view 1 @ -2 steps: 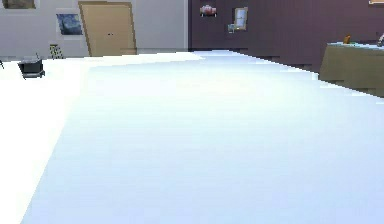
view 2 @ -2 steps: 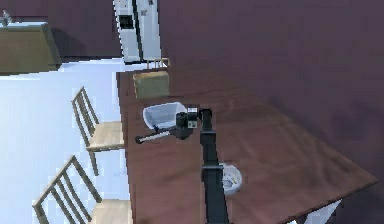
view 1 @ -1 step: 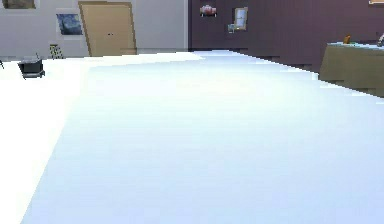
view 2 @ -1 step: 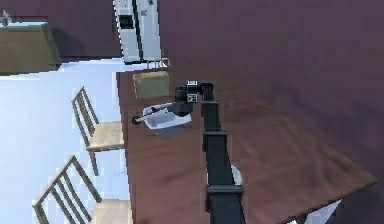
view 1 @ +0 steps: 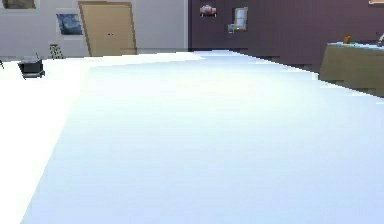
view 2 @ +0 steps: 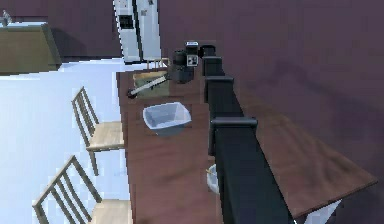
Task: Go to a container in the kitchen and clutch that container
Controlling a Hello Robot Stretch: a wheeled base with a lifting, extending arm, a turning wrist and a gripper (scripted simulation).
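A white square bowl-like container (view 2: pixel 166 116) sits on a dark wooden table (view 2: pixel 160 165) in the arm side view. The arm's dark bar (view 2: pixel 235 150) reaches over the table toward its far end. My gripper (view 2: pixel 180 68) shows there as a dark body left of two small white squares. It lies beyond the container, close to a flat pale object under its dark-tipped finger (view 2: pixel 147 86). I cannot tell whether the gripper holds anything. A small white cup-like thing (view 2: pixel 212 178) pokes out from behind the arm near the table's near end.
A white fridge (view 2: pixel 138 30) stands past the table against a dark purple wall. Two pale wooden chairs (view 2: pixel 95 125) (view 2: pixel 75 195) line the table's left side. The forward view has pale floor, a tan door (view 1: pixel 108 28), a small dark chair (view 1: pixel 32 66) and an olive counter (view 1: pixel 352 65).
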